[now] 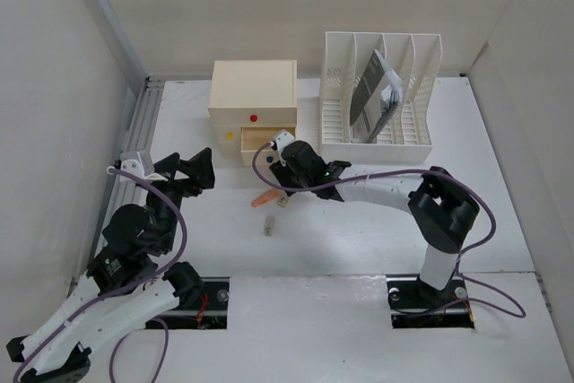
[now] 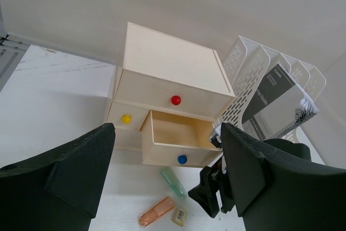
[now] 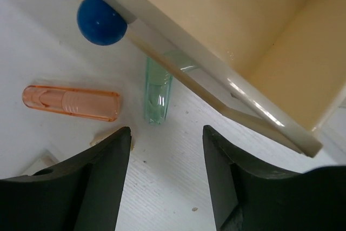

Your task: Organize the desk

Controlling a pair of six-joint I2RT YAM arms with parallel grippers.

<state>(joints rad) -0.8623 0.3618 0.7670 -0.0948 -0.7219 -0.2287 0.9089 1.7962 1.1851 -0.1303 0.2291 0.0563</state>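
Jaws on both my arms spread wide, empty, over white tabletop (image 1: 520, 177), pale walls (image 1: 269, 6) around; green tube (image 3: 158, 93) half-tucked under open drawer (image 3: 243, 36).

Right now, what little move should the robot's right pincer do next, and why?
Probably lower the right pincer onto the green tube. The pincer is open and empty, the tube lies loose on the desk in line with its gap, and the drawer beside it stands open, a likely place to tidy it into.
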